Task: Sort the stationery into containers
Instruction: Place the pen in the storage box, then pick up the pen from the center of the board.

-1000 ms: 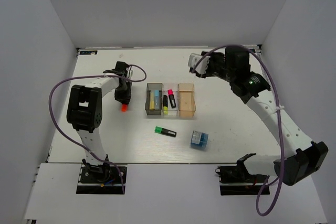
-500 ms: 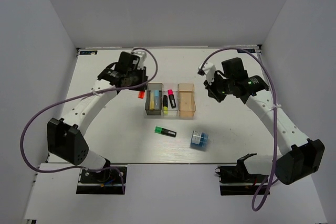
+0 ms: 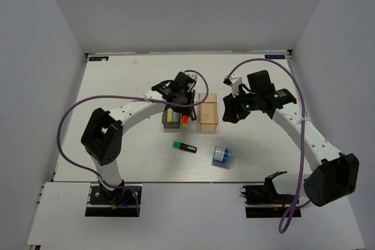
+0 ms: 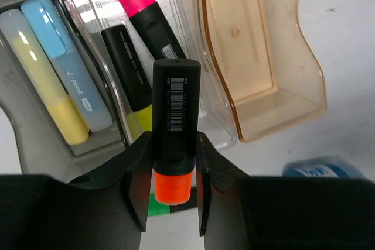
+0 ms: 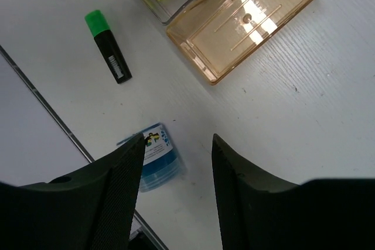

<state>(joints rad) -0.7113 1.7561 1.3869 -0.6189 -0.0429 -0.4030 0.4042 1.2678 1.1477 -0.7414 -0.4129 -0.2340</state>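
My left gripper [image 4: 173, 144] is shut on a black marker with an orange cap [image 4: 174, 127], held just over the near end of the clear bin [image 4: 211, 115]. In that bin lie a pink-capped marker [image 4: 146, 10] and a yellow-capped marker [image 4: 132, 80]. The smoky grey bin [image 4: 17, 127] holds a pale yellow stick [image 4: 44, 80] and a light blue stick [image 4: 64, 62]. Nothing lies in the amber bin [image 3: 208, 115]. My right gripper [image 5: 176, 144] hangs open above the table, right of the amber bin. On the table lie a green-capped marker [image 3: 184, 146] and a blue block [image 3: 222, 155].
The three bins stand side by side mid-table, with my left arm [image 3: 140, 108] reaching over them from the left. White walls close in the table on three sides. The right arm's purple cable [image 3: 258, 62] loops above its wrist.
My left arm swung right, carrying the orange-capped marker from left of the bins to over the clear bin. My right gripper dropped toward the amber bin.
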